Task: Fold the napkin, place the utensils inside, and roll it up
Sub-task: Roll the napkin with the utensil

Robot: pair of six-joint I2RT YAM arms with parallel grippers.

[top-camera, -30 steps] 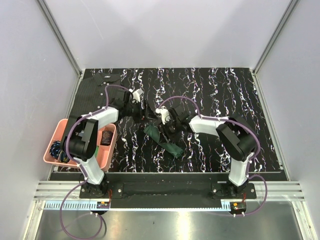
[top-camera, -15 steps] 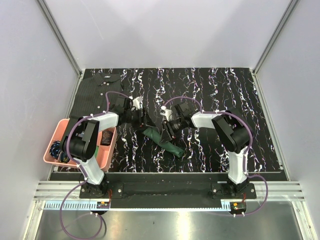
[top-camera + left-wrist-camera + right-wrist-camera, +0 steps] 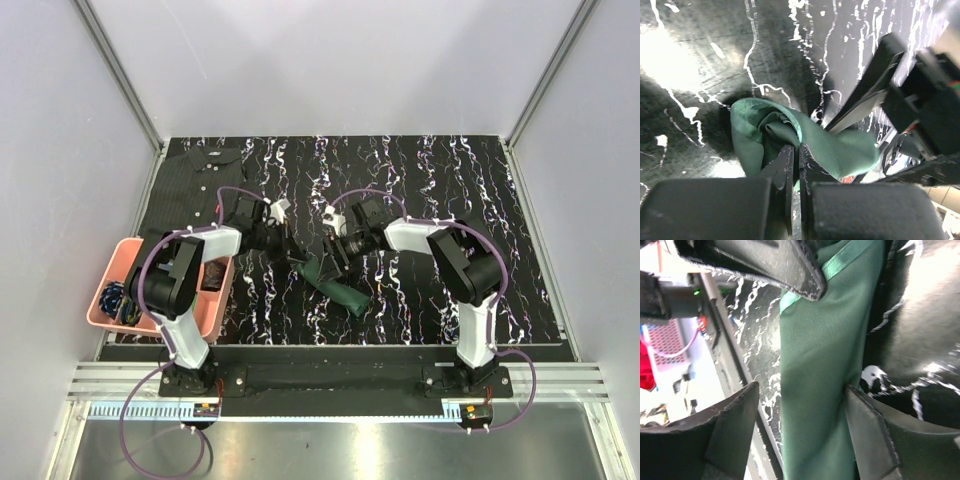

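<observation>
dark green soft cloth napkin (image 3: 333,283) sits mid-table on the black white-veined tabletop (image 3: 450,180). it's bunched into a loose slim bundle, long axis roughly 10 to 4 o'clock in the top view. not a clean roll: the left wrist view shows the 10 o'clock end crumpled, with loose folds.

left gripper (image 3: 795,155) is clamped on a fold at that 10 o'clock end, jaws pressed together with cloth pinched between them. right gripper (image 3: 802,387) is at about 1 o'clock of the bundle's middle, fingers spread and straddling the cloth, nothing held. one finger is close to or touching the fabric edge, can't tell which.

small orange-red plastic fork: only a small orange-red bit visible, at the bundle's lower edge in the left wrist view. the rest could be inside the bundle, can't tell.

handling, my read: the cloth is light and limp with no stiffness, so it sags and unrolls wherever it isn't pinned. a single-point pinch likely just drags that end while the layers slide. the weave should give decent grip, and the hemmed edge is the firmest part. best hold looks like the full thickness of the bundle near each end, one gripper per end, low to the table. risk: catching only the outer layer and peeling the bundle open.

pink plastic tray (image 3: 107,277) at 9 o'clock and dark pinstriped shirt (image 3: 195,170) at 10-11 o'clock are both well apart from the napkin.
</observation>
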